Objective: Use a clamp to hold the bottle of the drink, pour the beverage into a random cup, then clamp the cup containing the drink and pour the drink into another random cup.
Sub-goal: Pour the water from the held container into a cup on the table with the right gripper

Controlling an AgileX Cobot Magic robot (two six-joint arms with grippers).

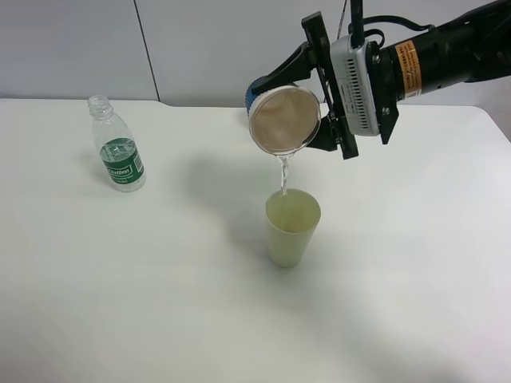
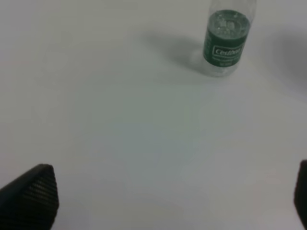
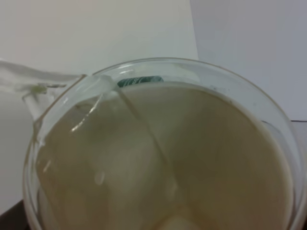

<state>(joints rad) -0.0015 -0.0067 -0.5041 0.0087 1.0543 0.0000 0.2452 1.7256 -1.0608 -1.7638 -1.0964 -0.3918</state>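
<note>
My right gripper (image 1: 297,108) is shut on the blue-banded cup (image 1: 279,121), held tipped on its side above the table with its pinkish-cream inside facing the camera. A thin stream of the clear beverage (image 1: 283,171) falls from its lip into the pale yellow-green cup (image 1: 291,227) standing directly below. In the right wrist view the cup's inside (image 3: 163,158) fills the frame, with liquid running over the rim (image 3: 29,84). The capless bottle (image 1: 118,152) stands upright at the far left, also seen in the left wrist view (image 2: 226,40). My left gripper (image 2: 168,196) is open above bare table, well short of the bottle.
The white table (image 1: 415,303) runs back to a pale grey panelled wall (image 1: 200,40). Its far right corner (image 1: 487,112) lies under the right arm. My left arm is out of the exterior view.
</note>
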